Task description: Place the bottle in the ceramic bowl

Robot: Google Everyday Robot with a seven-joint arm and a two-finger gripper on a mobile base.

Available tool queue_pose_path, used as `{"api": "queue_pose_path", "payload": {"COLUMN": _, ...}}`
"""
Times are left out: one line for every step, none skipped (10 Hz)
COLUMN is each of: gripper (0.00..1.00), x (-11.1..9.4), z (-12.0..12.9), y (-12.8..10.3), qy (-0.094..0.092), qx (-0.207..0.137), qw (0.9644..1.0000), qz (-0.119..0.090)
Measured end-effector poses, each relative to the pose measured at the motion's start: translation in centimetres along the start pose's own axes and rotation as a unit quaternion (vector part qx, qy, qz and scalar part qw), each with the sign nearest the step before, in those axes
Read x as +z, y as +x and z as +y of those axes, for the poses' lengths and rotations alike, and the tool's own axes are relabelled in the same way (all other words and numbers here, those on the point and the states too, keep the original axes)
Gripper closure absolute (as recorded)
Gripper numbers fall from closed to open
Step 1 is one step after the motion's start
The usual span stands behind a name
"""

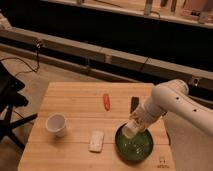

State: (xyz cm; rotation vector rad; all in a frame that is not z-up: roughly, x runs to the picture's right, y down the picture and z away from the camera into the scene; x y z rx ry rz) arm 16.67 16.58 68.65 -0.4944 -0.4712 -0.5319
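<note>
A green ceramic bowl [135,146] sits on the wooden table [75,105] near its front right corner. A pale clear bottle [132,129] hangs tilted over the bowl's far-left rim, its lower end inside the bowl. My gripper [137,121] is at the end of the white arm [170,100] that reaches in from the right, and it sits on the bottle's upper end, just above the bowl.
A white cup [55,124] stands at the table's front left. A white flat packet [96,140] lies left of the bowl. A red oblong item [106,101] and a dark small object [134,104] lie mid-table. A black chair [7,100] stands at the left.
</note>
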Motion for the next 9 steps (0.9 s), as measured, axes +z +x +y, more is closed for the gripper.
{"api": "queue_pose_path", "payload": {"gripper": 0.35, "x": 0.0, "z": 0.2, "y": 0.1, "qy": 0.001, "qx": 0.002, "qw": 1.0, "qz": -0.002}}
{"api": "queue_pose_path", "payload": {"gripper": 0.24, "x": 0.0, "z": 0.4, "y": 0.1, "qy": 0.001, "qx": 0.003, "qw": 1.0, "qz": -0.005}}
{"api": "queue_pose_path", "payload": {"gripper": 0.2, "x": 0.2, "z": 0.4, "y": 0.1, "qy": 0.001, "qx": 0.005, "qw": 1.0, "qz": -0.008}}
{"api": "queue_pose_path", "payload": {"gripper": 0.2, "x": 0.3, "z": 0.5, "y": 0.1, "qy": 0.0, "qx": 0.006, "qw": 0.9999, "qz": -0.011}}
{"api": "queue_pose_path", "payload": {"gripper": 0.2, "x": 0.4, "z": 0.5, "y": 0.1, "qy": -0.002, "qx": 0.007, "qw": 0.9999, "qz": -0.013}}
{"api": "queue_pose_path", "payload": {"gripper": 0.2, "x": 0.6, "z": 0.6, "y": 0.1, "qy": -0.004, "qx": 0.007, "qw": 0.9998, "qz": -0.016}}
{"api": "queue_pose_path", "payload": {"gripper": 0.2, "x": 0.8, "z": 0.6, "y": 0.0, "qy": -0.006, "qx": 0.007, "qw": 0.9998, "qz": -0.018}}
{"api": "queue_pose_path", "payload": {"gripper": 0.2, "x": 1.0, "z": 0.7, "y": 0.0, "qy": -0.01, "qx": 0.006, "qw": 0.9997, "qz": -0.02}}
{"api": "queue_pose_path", "payload": {"gripper": 0.2, "x": 1.0, "z": 0.7, "y": 0.0, "qy": -0.011, "qx": 0.008, "qw": 0.9997, "qz": -0.02}}
